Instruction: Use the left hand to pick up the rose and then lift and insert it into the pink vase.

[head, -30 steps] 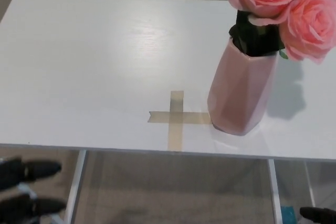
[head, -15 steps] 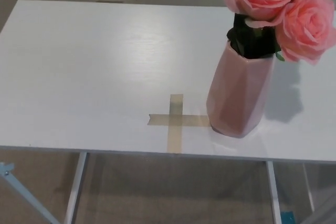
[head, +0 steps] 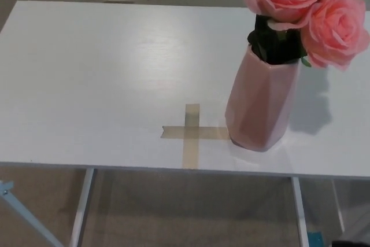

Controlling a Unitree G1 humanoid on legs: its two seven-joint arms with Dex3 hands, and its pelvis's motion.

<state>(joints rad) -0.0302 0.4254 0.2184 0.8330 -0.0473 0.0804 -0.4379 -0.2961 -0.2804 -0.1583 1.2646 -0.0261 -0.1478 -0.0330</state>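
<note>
Only the dark tip of the right robot hand shows, at the bottom-right corner of the frame, so the hands' state can't be told. Pink roses (head: 300,4) stand upright in the pink vase (head: 260,102) at right of centre (dark leaves at its mouth), beside a tape cross (head: 192,133) on the white table (head: 87,73).
</note>
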